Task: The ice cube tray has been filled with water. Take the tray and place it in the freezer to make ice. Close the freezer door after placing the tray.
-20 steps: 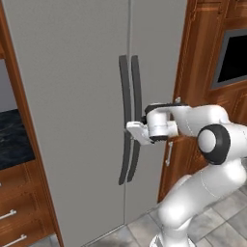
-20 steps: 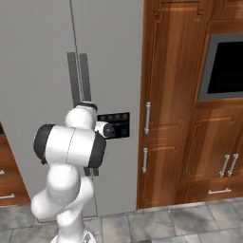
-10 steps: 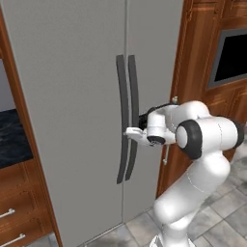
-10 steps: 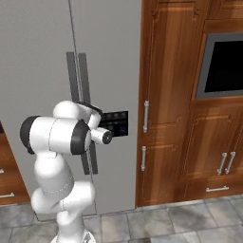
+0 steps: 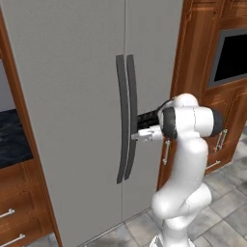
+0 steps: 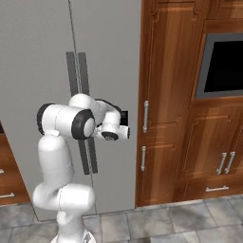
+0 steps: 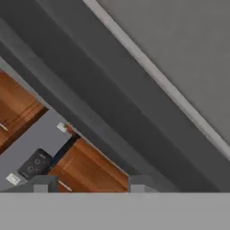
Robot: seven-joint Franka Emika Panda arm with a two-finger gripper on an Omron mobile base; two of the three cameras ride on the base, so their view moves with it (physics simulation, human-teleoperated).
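I'm up against the freezer [image 5: 72, 96], both grey doors shut, and my gripper [image 5: 140, 135] sits mid-frame in the left base view, right at the two dark handles [image 5: 126, 120]. A second ago my fingertips reached the left-hand one; now my hand has eased back a little right, so the fingertips are at the right-hand handle. In the hand view the dark handles [image 7: 103, 103] run diagonally across the middle and my fingertips [image 7: 139, 182] peek up at the bottom edge, a gap between them, nothing clearly pinched. Whether the jaws are actually clamped on a handle, I can't tell. The ice cube tray isn't anywhere I can point to. My read: I've just pushed the door shut after placing the tray
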